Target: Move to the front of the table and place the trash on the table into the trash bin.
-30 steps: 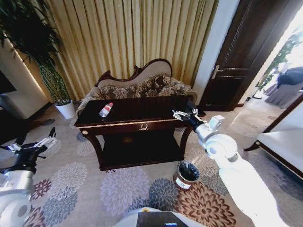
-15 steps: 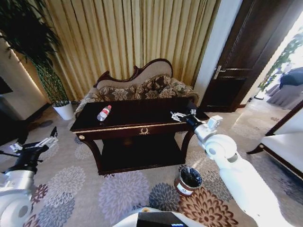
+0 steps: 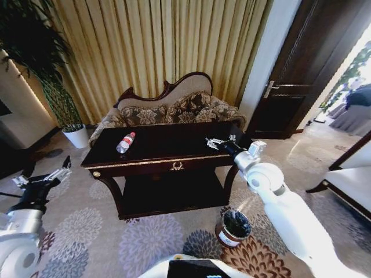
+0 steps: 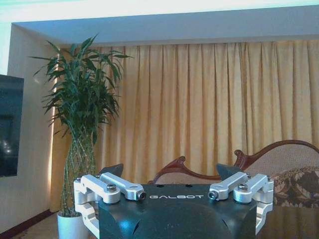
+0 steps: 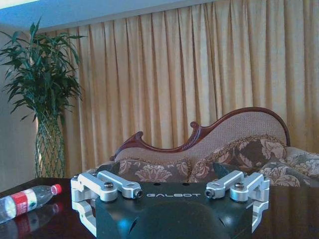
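Pincer, right (image 3: 215, 142): at right of centre in the head view, held over the right part of the bench (image 3: 174, 152), fingers apart, nothing between them. The right wrist view confirms the pincer (image 5: 171, 186) spread wide, with the dark glossy bench top (image 5: 50, 226) beneath it.

Pincer, left (image 3: 42, 179): at the lower left of the head view, above the floral carpet (image 3: 139, 243) and well apart from the bench, fingers apart and empty. The left wrist view shows this pincer (image 4: 174, 188) spread open, facing the curtain (image 4: 199, 109) and a tall plant (image 4: 82, 114).

Bottle (image 3: 125, 142): clear plastic, red label, red cap, lying on its side on the left part of the bench top, well apart from the right pincer. In the right wrist view the bottle (image 5: 25, 200) lies at the lower left of the frame.

Bin (image 3: 233, 227): dark reddish-brown, white label, black liner, standing on the carpet at lower right of centre in the head view, near the bench's right front leg and below the right arm.

Sofa (image 3: 174, 110): directly behind the bench, against the curtain. Dark door (image 3: 295, 69) at upper right.
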Robot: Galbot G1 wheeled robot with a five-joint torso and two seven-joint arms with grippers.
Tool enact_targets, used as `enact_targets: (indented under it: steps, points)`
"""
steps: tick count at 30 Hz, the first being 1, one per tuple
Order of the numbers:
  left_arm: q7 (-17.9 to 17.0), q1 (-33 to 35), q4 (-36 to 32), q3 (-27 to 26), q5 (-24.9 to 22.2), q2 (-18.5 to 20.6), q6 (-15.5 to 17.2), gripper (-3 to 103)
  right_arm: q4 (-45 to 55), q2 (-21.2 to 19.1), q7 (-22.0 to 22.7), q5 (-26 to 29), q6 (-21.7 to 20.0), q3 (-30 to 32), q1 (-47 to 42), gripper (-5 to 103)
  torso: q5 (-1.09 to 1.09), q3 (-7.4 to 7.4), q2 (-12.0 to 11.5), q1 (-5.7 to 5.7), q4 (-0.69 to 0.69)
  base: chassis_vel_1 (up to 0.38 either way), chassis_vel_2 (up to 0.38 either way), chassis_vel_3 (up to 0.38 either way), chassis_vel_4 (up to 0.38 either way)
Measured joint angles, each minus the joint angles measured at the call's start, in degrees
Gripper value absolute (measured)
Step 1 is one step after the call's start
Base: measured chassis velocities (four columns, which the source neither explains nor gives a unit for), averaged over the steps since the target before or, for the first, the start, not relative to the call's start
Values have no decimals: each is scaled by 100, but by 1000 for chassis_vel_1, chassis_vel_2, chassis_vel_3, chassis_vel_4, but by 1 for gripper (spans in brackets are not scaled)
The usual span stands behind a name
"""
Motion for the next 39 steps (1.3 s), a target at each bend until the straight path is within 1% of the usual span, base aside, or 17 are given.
enact_targets:
  steps: [9, 19, 29, 33, 35, 36, 37, 38, 39]
  points:
    - [5, -40, 38, 15, 3, -12, 5, 100, -9, 127, 0, -132, -5, -71, -68, 100, 0, 0, 0, 0, 0, -104, 109, 101, -105]
    - [18, -32, 48, 31, 5, -68, 7, 100, -8, 104, 0, -149, -22, -72, -73, 100, 0, 0, 0, 0, 1, -123, 124, 119, -130]
    - [30, -12, 43, 45, 3, 1, 8, 100, -10, 74, 0, -156, -42, -38, -111, 100, 1, -1, 0, 0, 1, -114, 113, 117, -112]
    - [27, -12, 51, 55, -135, 138, 76, 100, -10, 87, 0, -203, -97, -7, -156, 100, 1, -1, 1, 0, 1, -90, 108, 87, -107]
    - [9, -36, 152, 50, -316, 387, 141, 100, -13, 125, 0, -221, -165, 51, -213, 100, 1, 1, 0, 2, 1, -72, 72, 58, -87]
    - [9, -36, 152, 50, -316, 387, 141, 100, -13, 125, 0, -221, -165, 51, -213, 100, 1, 1, 0, 2, 1, -60, 72, 43, -64]
    - [-15, -71, 224, 38, -439, 537, 184, 100, -22, 140, 0, -231, -177, 81, -243, 100, 0, 1, 0, 2, 1, -38, 50, 43, -37]
    - [-15, -71, 224, 38, -439, 537, 184, 100, -22, 140, 0, -231, -177, 81, -243, 100, 0, 1, 0, 2, 1, -38, 50, 43, -37]
    - [-62, -135, 348, 28, -645, 771, 235, 100, -30, 153, 0, -246, -183, 132, -293, 100, 0, 1, 0, 2, 0, 0, 0, 0, 0]
